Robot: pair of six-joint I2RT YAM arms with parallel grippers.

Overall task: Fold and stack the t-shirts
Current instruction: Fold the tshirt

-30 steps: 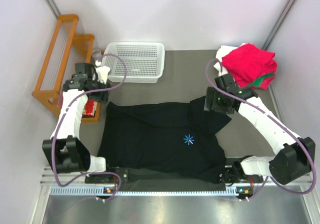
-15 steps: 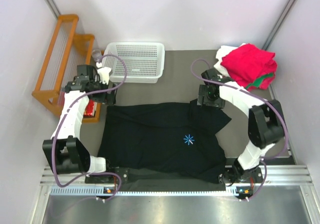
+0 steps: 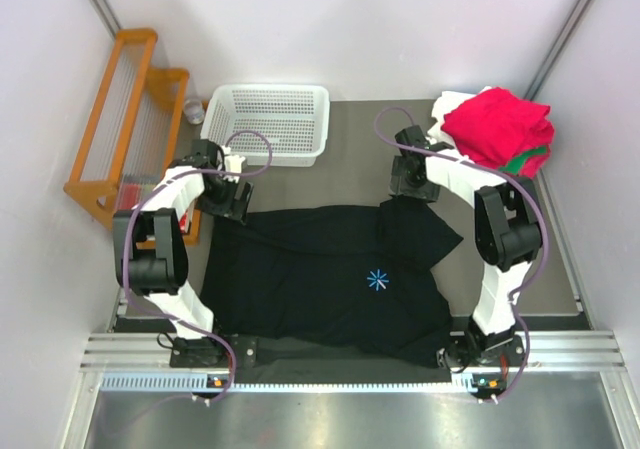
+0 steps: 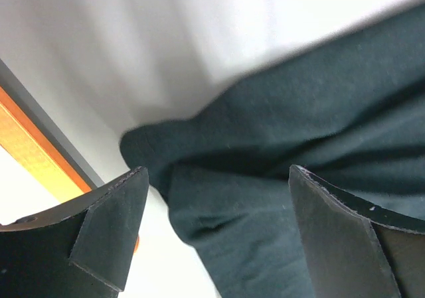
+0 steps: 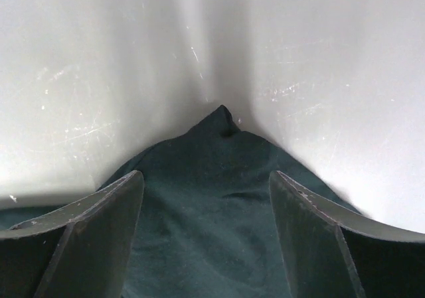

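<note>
Now both arms have swung inward since a second ago and reach the far edge of the black t-shirt (image 3: 320, 269), which lies spread across the middle of the table (image 3: 360, 154). The left gripper (image 3: 226, 195) and right gripper (image 3: 410, 181) each gape wide over a far corner of the cloth, grasping nothing yet. Probably a fold is about to start.

The fingers of the left gripper (image 4: 218, 192) and right gripper (image 5: 206, 192) are cut off by the bottom edge of their wrist views, as is the black t-shirt (image 4: 299, 145). The left wrist view is sharp. From above the fingertips cannot be seen, so contact with the cloth cannot be told. At the far right corner the red t-shirt (image 3: 500, 124) covers most of the green t-shirt (image 3: 530, 159) and white t-shirt (image 3: 450, 103).
</note>
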